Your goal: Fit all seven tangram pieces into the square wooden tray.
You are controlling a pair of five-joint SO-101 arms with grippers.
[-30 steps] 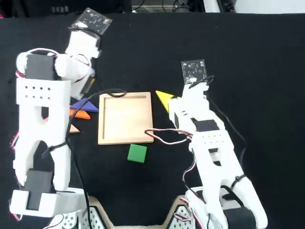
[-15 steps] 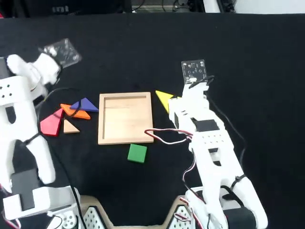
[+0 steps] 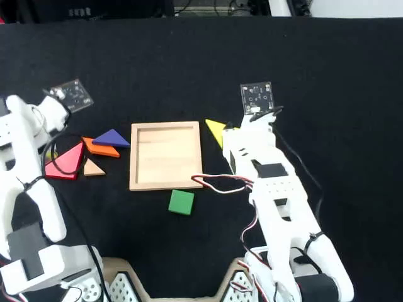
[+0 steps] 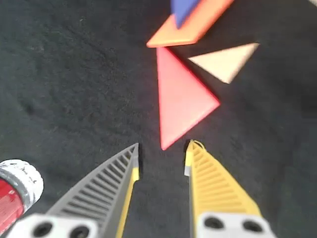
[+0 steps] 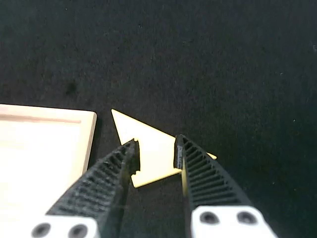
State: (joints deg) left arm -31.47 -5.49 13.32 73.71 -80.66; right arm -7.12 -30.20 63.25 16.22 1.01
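Tray (image 3: pixel 165 157) is empty, nothing seated yet. Right gripper (image 5: pixel 156 140) is just right of the tray's far corner, jaws apart and straddling the yellow triangle (image 5: pixel 153 158). It looks lined up for a pinch, but isn't clamped on it. Left gripper (image 4: pixel 163 145) is well left of the tray, jaws spread, tips just short of the red triangle's (image 4: pixel 181 99) corner, probably staging a pick. Orange piece (image 3: pixel 101 148), the blue triangle (image 3: pixel 113 136) overlapping it, and the tan triangle (image 3: pixel 94 168) cluster between red and tray. Green square (image 3: pixel 181 202) is just off the tray's near edge.
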